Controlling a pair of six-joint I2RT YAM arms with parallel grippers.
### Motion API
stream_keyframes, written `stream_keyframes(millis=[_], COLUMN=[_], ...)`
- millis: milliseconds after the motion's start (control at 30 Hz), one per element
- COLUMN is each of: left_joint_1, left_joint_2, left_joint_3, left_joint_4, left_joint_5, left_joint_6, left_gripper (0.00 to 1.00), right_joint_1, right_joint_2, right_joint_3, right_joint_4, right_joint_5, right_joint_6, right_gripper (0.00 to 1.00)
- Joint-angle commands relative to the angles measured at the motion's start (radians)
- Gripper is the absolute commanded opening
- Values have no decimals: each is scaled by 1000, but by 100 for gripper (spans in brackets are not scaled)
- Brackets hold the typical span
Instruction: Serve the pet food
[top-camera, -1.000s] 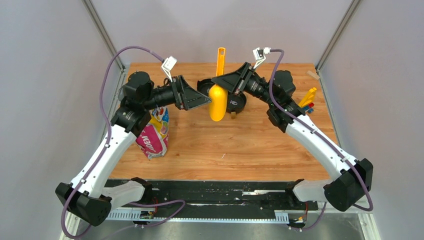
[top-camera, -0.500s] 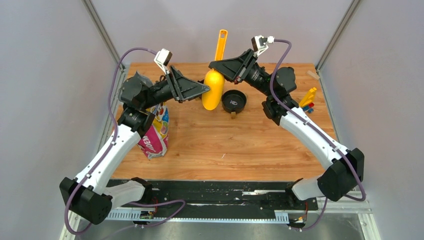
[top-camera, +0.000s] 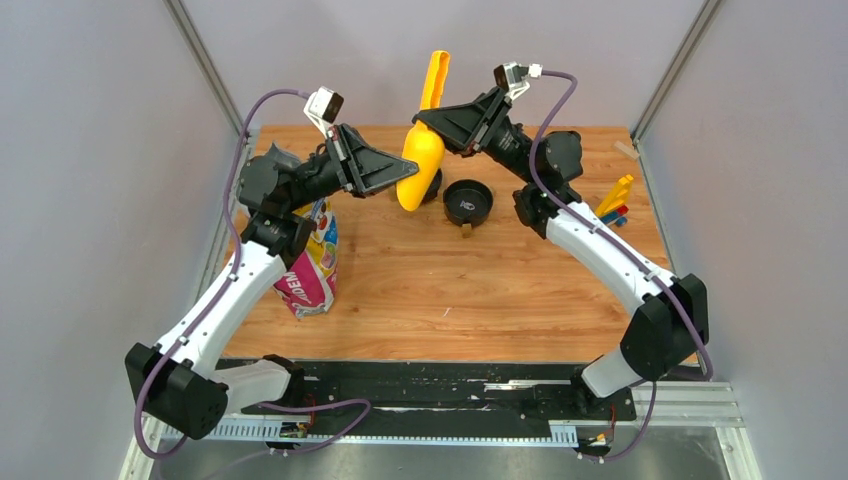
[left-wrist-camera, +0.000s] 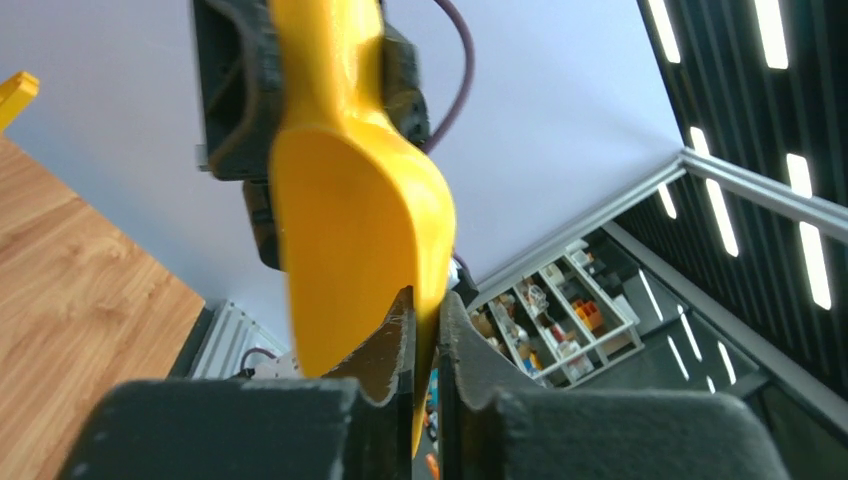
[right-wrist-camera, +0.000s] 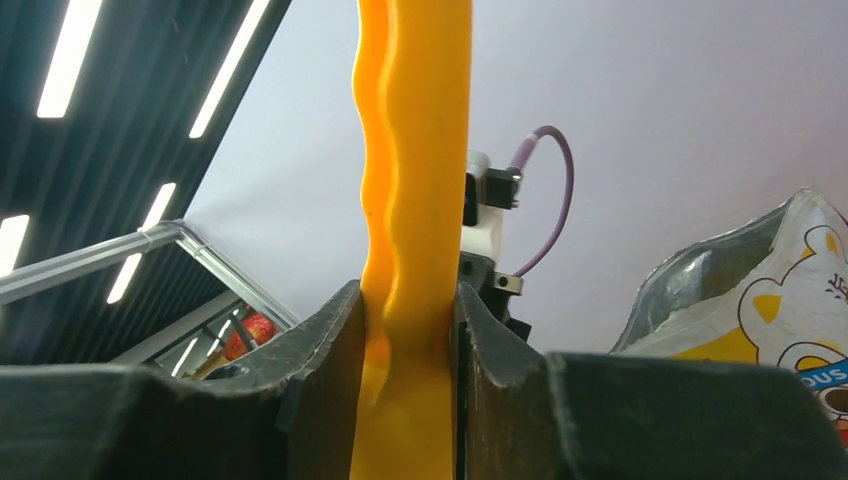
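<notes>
A yellow scoop hangs in the air above the back of the table, handle up and bowl down. My right gripper is shut on its handle, which fills the gap between the fingers. My left gripper has come in from the left and is shut on the thin rim of the scoop's bowl. The pet food is out of view; no kibble shows in the scoop or in the black bowl. The printed bag stands under the left arm.
The black bowl sits on the wooden table just right of the scoop. Coloured blocks lie at the table's right edge. Grey walls close in the back and both sides.
The right arm lifted the scoop up and back, off the table. The left gripper followed it, rose, and closed from wide open onto the rim of the scoop's bowl.
</notes>
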Motion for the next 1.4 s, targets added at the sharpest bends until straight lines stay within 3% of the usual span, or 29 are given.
stream_keyframes(millis=[0,67,267,433,567,700,833,1100,1367], left_joint_1=[-6,-6,-6,-6,-6,-6,-6,-6,-6], left_joint_2=[-5,-9,-28,-41,-35,-29,-17,-59,-65], left_joint_3=[46,46,74,197,354,456,514,455,442], left_joint_4=[78,63,-119,-467,-1003,-1284,-1370,-1390,-1417], left_joint_5=[-7,-10,-8,20,15,-75,-181,-114,5], left_joint_6=[-33,-13,162,488,1021,1373,1573,1947,2064], left_gripper=[2,0,0,0,0,0,0,0,0], right_joint_1=[11,11,10,7,-5,-16,-18,-50,-46], right_joint_2=[22,15,-66,-165,-239,-256,-258,-216,-138], right_joint_3=[60,51,-15,11,42,130,206,264,317], right_joint_4=[70,53,-91,-423,-642,-851,-955,-1001,-1003], right_joint_5=[-17,-15,36,82,111,44,-25,-128,-287], right_joint_6=[-12,-19,-113,-322,-523,-690,-795,-870,-1030], right_gripper=[32,41,83,95,97,94,93,91,78])
